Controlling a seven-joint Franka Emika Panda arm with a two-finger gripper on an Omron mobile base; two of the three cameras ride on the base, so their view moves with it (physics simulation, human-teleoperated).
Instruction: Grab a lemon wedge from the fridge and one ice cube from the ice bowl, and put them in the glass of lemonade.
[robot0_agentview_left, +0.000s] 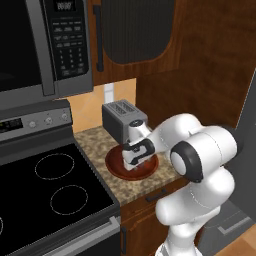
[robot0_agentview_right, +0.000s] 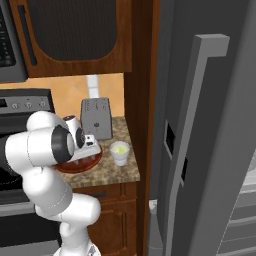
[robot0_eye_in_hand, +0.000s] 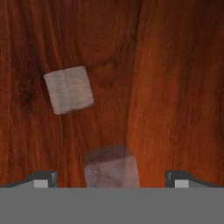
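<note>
Item 1, gripper (robot0_eye_in_hand: 112, 181): you have it low inside the ice bowl (robot0_agentview_left: 117, 166), pointing down, jaws spread wide w/ nothing gripped. Both dark tips sit at the bottom of the hand view, well apart.

Item 2, ice cube (robot0_eye_in_hand: 111, 168): pale grey, translucent, lies on the bowl floor between your two tips, touching neither. A second cube (robot0_eye_in_hand: 68, 89) lies further up-left in the hand view, apart from the first.

Item 3, ice bowl: reddish-brown wood, on the speckled counter (robot0_agentview_right: 112, 172), just in front of the grey toaster (robot0_agentview_right: 96, 118).

Item 4, glass of lemonade (robot0_agentview_right: 120, 152): whitish cup w/ pale yellow liquid, on the counter just right of the bowl, near the wood panel.

Item 5, fridge (robot0_agentview_right: 210, 140): grey steel, right of the counter, long vertical handle facing you.

Item 6, stove (robot0_agentview_left: 50, 185): black glass top left of the counter, microwave (robot0_agentview_left: 45, 45) above.

Item 7, lemon wedge: can't tell where it is.
</note>
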